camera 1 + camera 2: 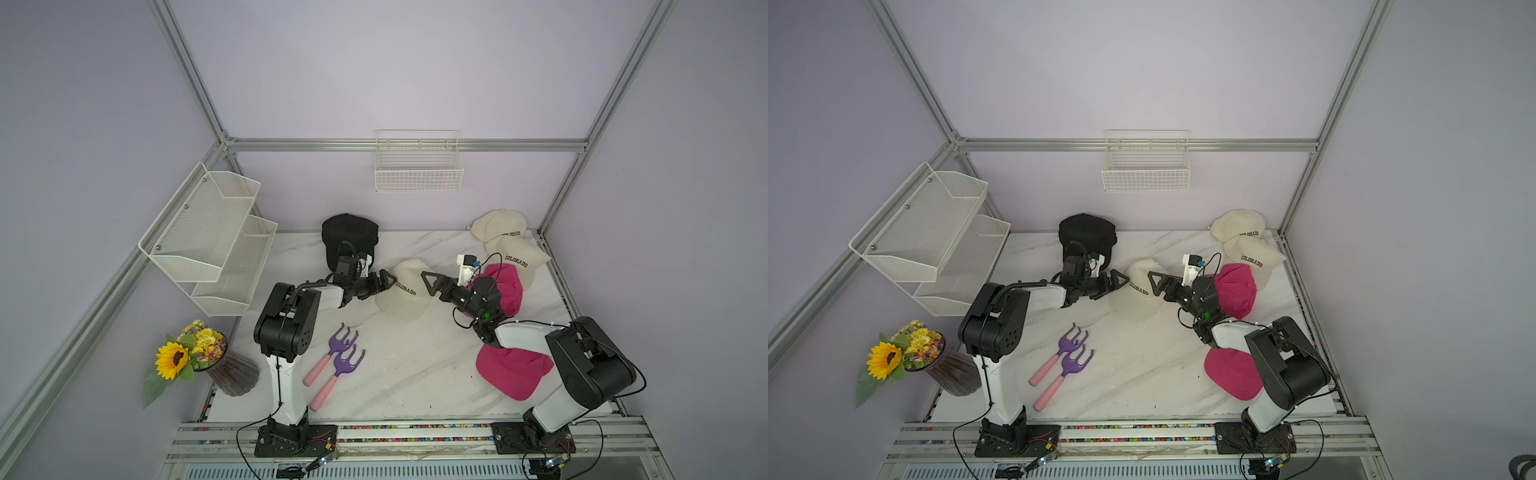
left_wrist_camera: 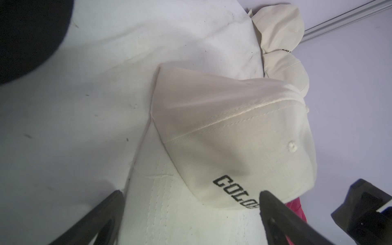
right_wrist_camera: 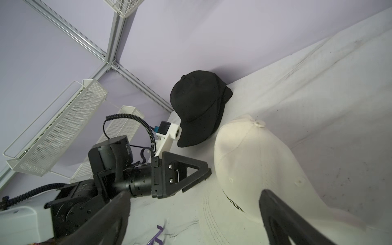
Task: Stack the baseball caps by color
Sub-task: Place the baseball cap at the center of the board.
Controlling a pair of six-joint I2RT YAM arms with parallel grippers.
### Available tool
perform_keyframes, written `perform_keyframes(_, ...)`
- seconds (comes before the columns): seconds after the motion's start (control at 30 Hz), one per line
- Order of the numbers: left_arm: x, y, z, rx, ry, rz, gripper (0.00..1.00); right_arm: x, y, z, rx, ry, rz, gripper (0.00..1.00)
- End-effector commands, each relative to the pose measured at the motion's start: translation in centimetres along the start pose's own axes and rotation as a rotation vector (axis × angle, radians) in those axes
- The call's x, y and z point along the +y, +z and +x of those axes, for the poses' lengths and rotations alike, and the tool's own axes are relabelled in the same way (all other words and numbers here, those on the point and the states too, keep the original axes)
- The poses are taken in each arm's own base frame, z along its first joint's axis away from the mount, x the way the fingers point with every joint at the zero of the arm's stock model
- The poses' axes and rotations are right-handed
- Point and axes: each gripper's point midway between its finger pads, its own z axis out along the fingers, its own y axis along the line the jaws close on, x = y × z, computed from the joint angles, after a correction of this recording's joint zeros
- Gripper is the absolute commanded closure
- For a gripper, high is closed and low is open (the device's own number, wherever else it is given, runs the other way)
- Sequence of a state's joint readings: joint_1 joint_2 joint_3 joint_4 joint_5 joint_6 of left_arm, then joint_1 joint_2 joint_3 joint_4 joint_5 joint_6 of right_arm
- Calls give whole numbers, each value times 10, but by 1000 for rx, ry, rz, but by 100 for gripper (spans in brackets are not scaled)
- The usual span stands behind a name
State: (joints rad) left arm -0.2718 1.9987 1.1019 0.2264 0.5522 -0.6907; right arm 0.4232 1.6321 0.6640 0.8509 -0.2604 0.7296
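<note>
- A cream fabric baseball cap with black COLORADO lettering [image 1: 405,291] lies alone near the middle of the white marble-patterned bench [image 1: 415,374]. Its crown is up and its brim points toward about 6 o'clock.
- The left tool [image 1: 381,284] is at the cap's 9 o'clock side and the right tool [image 1: 433,286] at its 3 o'clock side. Both have their jaws spread wide and carry nothing. I cannot tell whether either one touches the cloth.
- Two more cream COLORADO caps [image 1: 519,257] overlap in the bench's 1 o'clock corner, and a stack of plain black caps [image 1: 349,239] stands at 11 o'clock.
- One hot pink cap [image 1: 509,291] lies at 3 o'clock. A second hot pink cap [image 1: 511,374] lies at 5 o'clock, partly under the right arm.
- The lone cream cap is probably light and soft. Its crown would likely buckle under a pinch.
- The brim looks stiffer, so the brim edge or the firm lettered front panel seems the better hold. Cloth should grip well and nothing here is fragile.
</note>
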Motion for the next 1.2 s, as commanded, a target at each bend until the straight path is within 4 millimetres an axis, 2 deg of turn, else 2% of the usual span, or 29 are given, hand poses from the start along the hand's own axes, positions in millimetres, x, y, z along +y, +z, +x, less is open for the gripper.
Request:
perform_keyframes(0.0,-15,-7,21,7,-79,45,0,-2,4,-16,-58,9,-14,3)
perform_keyframes(0.17,-20,-15,67,31,-187,54,0,-29,7,-24,-69,12,44,3)
perform_keyframes(0.3,-23,-24,82,22,-211,51,0,-51,1,-29,-70,7,104,3)
perform_keyframes(0.37,-18,-25,79,3,-213,25,0,-57,2,-27,-44,-11,95,3)
perform_keyframes(0.47,-7,-31,57,-64,-189,-23,0,-64,8,-23,-15,-29,99,3)
perform_keyframes(0.67,-13,-19,26,-119,-29,-11,0,-71,22,-22,-17,-47,93,3)
perform_keyframes(0.9,-15,3,19,-96,-19,48,0,-76,30,-17,-20,-24,90,3)
perform_keyframes(1.03,-20,7,27,-76,-54,91,0,-57,39,-7,-23,12,21,3)
perform_keyframes(1.17,-17,12,39,-50,-69,87,0,-31,52,-12,-63,29,-46,3)
